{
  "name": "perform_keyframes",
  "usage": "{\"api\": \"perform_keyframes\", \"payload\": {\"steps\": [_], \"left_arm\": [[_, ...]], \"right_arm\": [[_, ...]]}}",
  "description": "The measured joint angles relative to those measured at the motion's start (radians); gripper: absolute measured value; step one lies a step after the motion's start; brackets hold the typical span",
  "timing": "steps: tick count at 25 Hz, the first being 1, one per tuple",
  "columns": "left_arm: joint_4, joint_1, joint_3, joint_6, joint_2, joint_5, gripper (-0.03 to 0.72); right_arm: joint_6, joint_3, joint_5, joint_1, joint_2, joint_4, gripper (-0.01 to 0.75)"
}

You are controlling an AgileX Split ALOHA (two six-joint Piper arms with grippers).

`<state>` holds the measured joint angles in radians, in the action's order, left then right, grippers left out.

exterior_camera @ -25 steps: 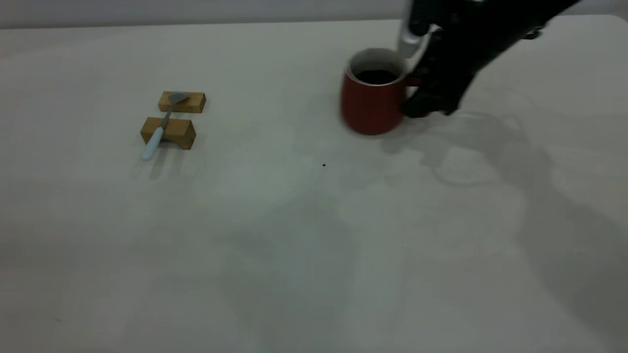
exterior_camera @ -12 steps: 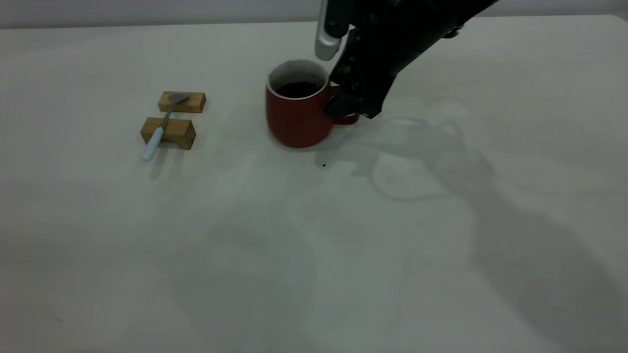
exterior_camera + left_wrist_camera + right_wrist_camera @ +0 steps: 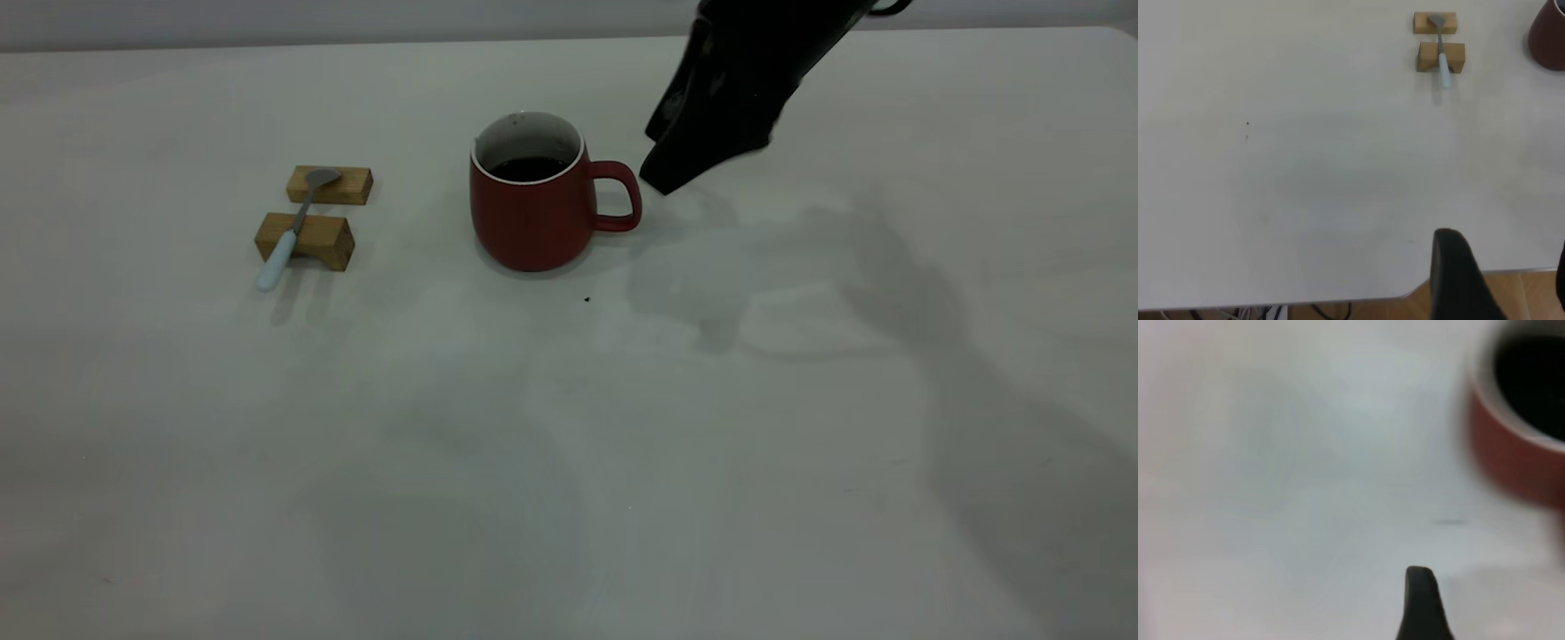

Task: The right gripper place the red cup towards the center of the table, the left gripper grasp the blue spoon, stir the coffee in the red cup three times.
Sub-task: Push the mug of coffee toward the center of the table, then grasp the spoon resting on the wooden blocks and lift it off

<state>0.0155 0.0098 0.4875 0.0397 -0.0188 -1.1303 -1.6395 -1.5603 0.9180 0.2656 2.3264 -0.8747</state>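
One tiny black speck point(image 3: 587, 300) on the bare pale surface point(image 3: 569, 462), nearest the exterior camera. Just beyond it, the red cup point(image 3: 533, 213), upright and standing free near the middle, handle turned to that view's right, dark coffee point(image 3: 529, 168) flat inside the white wall. Off to the cup's left and well apart, two wooden blocks point(image 3: 305, 238), one behind the other, with the blue spoon point(image 3: 284, 244) laid across both: grey bowl on the farther block, pale handle overhanging the nearer one. Farther back and raised, near the cup's handle but clear of it, the right gripper point(image 3: 662, 160), jaws apart and gripping nothing. Seen only from its own wrist, the left gripper point(image 3: 1505, 243), above the surface's edge, far from the spoon, jaws apart.
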Motion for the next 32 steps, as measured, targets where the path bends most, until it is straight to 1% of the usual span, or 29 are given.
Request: {"api": "perform_keyframes", "payload": {"steps": [2, 3, 5, 6, 7, 9, 11, 13, 16, 19, 21, 25, 28, 32], "left_arm": [[0.0, 0.0, 0.0, 0.0, 0.0, 0.0, 0.434], [0.0, 0.0, 0.0, 0.0, 0.0, 0.0, 0.434], [0.0, 0.0, 0.0, 0.0, 0.0, 0.0, 0.434], [0.0, 0.0, 0.0, 0.0, 0.0, 0.0, 0.434], [0.0, 0.0, 0.0, 0.0, 0.0, 0.0, 0.434], [0.0, 0.0, 0.0, 0.0, 0.0, 0.0, 0.434], [0.0, 0.0, 0.0, 0.0, 0.0, 0.0, 0.434], [0.0, 0.0, 0.0, 0.0, 0.0, 0.0, 0.434], [0.0, 0.0, 0.0, 0.0, 0.0, 0.0, 0.434], [0.0, 0.0, 0.0, 0.0, 0.0, 0.0, 0.434], [0.0, 0.0, 0.0, 0.0, 0.0, 0.0, 0.434], [0.0, 0.0, 0.0, 0.0, 0.0, 0.0, 0.434], [0.0, 0.0, 0.0, 0.0, 0.0, 0.0, 0.434], [0.0, 0.0, 0.0, 0.0, 0.0, 0.0, 0.434]], "right_arm": [[0.234, 0.003, 0.169, -0.005, -0.064, 0.015, 0.574], [0.369, 0.004, 0.213, -0.005, -0.095, 0.022, 0.574], [0.638, 0.004, 0.247, -0.005, -0.178, 0.068, 0.574], [0.788, 0.004, 0.257, -0.005, -0.222, 0.128, 0.574], [0.938, 0.004, 0.263, -0.005, -0.257, 0.208, 0.574], [1.185, 0.012, 0.267, -0.005, -0.344, 0.382, 0.574], [1.379, 0.051, 0.264, -0.005, -0.432, 0.562, 0.574], [1.492, 0.119, 0.255, -0.005, -0.542, 0.676, 0.574], [1.602, 0.273, 0.248, -0.015, -0.715, 0.782, 0.574], [1.674, 0.472, 0.244, -0.042, -0.898, 0.822, 0.574], [1.704, 0.62, 0.226, -0.076, -1.021, 0.827, 0.574], [1.718, 0.865, 0.206, -0.175, -1.283, 0.875, 0.574], [1.727, 0.986, 0.204, -0.206, -1.481, 0.915, 0.574], [1.747, 1.081, 0.197, -0.208, -1.747, 0.943, 0.574]]}}
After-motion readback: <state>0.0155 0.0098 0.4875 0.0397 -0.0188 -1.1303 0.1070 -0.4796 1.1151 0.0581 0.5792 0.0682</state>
